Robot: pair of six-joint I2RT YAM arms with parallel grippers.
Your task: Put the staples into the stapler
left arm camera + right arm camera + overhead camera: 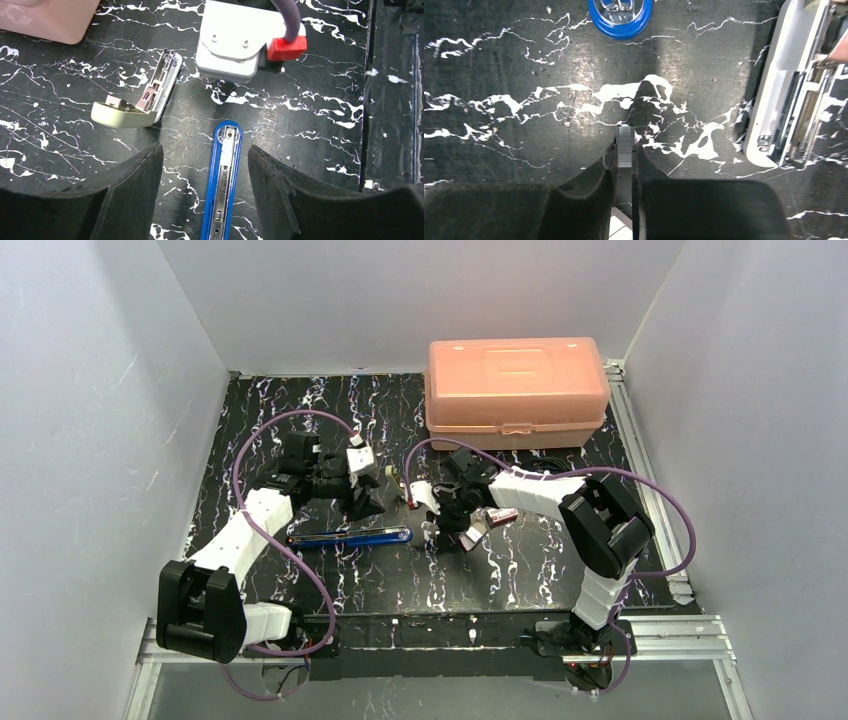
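Note:
A blue stapler part [222, 185] with a bare metal channel lies flat on the black marbled table, also in the top view [350, 537]. My left gripper [205, 150] is open and hovers over it, with a finger on each side and touching nothing. A cream stapler [137, 100] lies opened with its metal magazine showing; in the right wrist view it is at the right [794, 100]. My right gripper [625, 147] is shut on a short silvery strip of staples [625, 140], just above the table to the right of the two staplers. The red staple box [502, 515] lies beside the right gripper [447, 530].
A pink plastic case [515, 390] stands at the back right of the table. The right arm's white wrist camera [235, 45] is close ahead of my left gripper [362, 502]. Purple cables loop over both arms. White walls enclose the table on three sides.

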